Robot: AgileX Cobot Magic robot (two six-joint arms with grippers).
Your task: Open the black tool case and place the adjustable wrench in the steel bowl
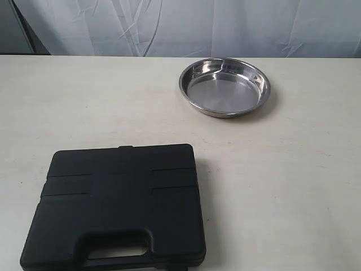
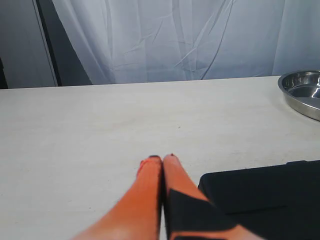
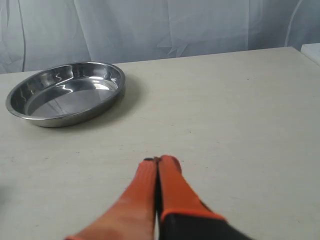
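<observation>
The black tool case (image 1: pixel 118 206) lies closed on the table at the front left, its handle toward the front edge. Its corner (image 2: pixel 265 192) shows in the left wrist view. The adjustable wrench is hidden; nothing of it shows. The steel bowl (image 1: pixel 224 87) stands empty at the back right, also seen as a bowl (image 3: pixel 65 92) in the right wrist view and a bowl rim (image 2: pixel 302 92) in the left. My left gripper (image 2: pixel 162 158) is shut on nothing, beside the case. My right gripper (image 3: pixel 157 160) is shut on nothing, over bare table short of the bowl. Neither gripper shows in the exterior view.
A white curtain (image 1: pixel 186 25) hangs behind the table's far edge. The beige table (image 1: pixel 293 186) stretches bare to the right of the case. A dark upright panel (image 2: pixel 65 45) stands at the back left in the left wrist view.
</observation>
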